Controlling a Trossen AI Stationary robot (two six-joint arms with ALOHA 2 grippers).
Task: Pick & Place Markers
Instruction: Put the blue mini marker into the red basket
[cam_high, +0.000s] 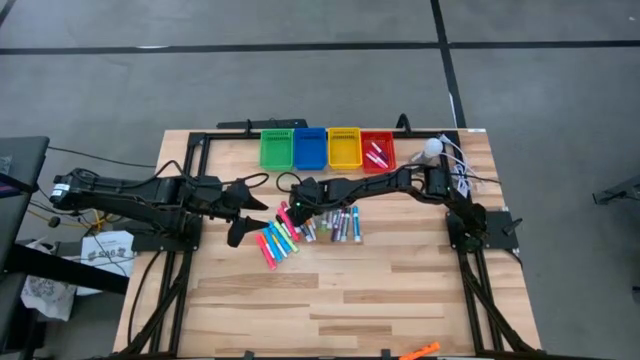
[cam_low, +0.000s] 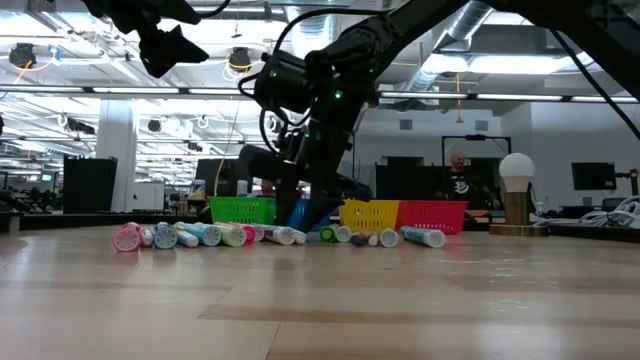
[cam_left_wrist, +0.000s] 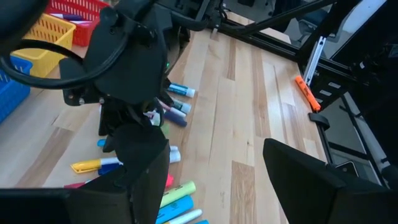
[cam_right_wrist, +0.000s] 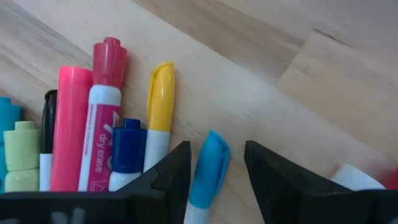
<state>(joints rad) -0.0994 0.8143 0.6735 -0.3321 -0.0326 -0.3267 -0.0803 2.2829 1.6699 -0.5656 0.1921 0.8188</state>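
A: Right wrist view — what did the fingers (cam_right_wrist: 171, 171) have?

B: They stood partly open around a cyan-capped marker (cam_right_wrist: 208, 165), not visibly pinching it; the right gripper (cam_high: 291, 213) was low over the markers (cam_high: 310, 229) scattered mid-table.

A: And the left gripper (cam_high: 240, 232)?

B: Spread wide, empty, hovering just beside the pile. Pink markers (cam_high: 377, 154) lay in the red bin (cam_high: 378, 139).

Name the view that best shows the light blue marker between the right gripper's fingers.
The right wrist view: the light blue marker lies between the right gripper's open fingers, on the table. High and low views hide it among arm and pile; the left wrist view doesn't show it clearly.
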